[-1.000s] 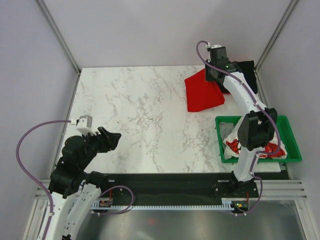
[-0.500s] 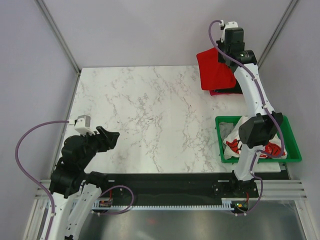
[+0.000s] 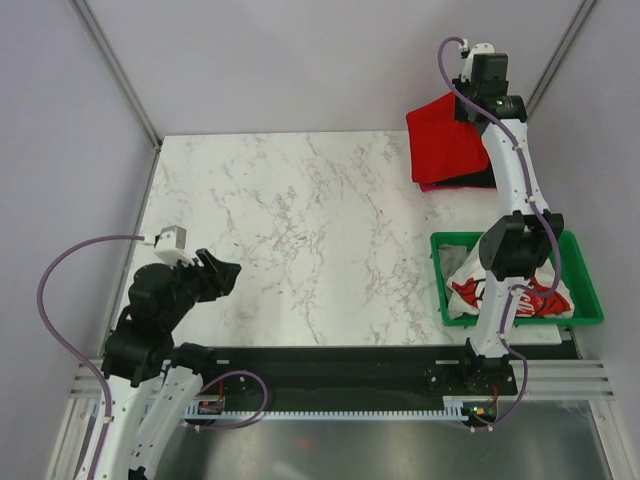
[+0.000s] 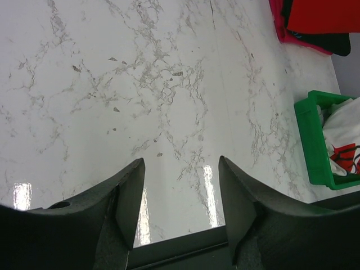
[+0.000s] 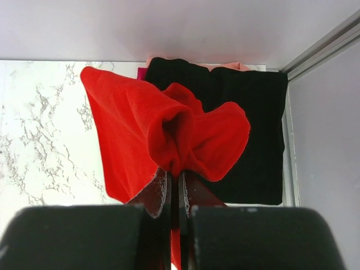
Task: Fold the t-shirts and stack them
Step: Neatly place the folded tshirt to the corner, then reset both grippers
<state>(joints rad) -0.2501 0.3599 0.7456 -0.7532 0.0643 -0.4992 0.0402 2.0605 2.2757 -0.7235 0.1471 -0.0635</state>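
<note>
My right gripper (image 3: 479, 108) is shut on a bunched fold of the bright red t-shirt (image 3: 444, 140), which hangs over the far right corner of the table. In the right wrist view the red t-shirt (image 5: 140, 124) balloons out from the pinched jaws of that gripper (image 5: 175, 181), above a folded black t-shirt (image 5: 253, 129) that has a magenta-pink edge (image 5: 141, 72) showing under it. My left gripper (image 3: 224, 272) stands open near the front left of the table; in its own view the gripper (image 4: 180, 169) has only bare marble between its fingers.
A green crate (image 3: 505, 238) at the right front holds crumpled white t-shirts with a red print (image 3: 468, 288); the left wrist view shows the crate (image 4: 308, 140) too. Grey walls and metal frame posts close in the back and sides.
My right arm has carried the red t-shirt from the table's right side back and to the right, over the black one in the corner. The left arm has barely moved.
</note>
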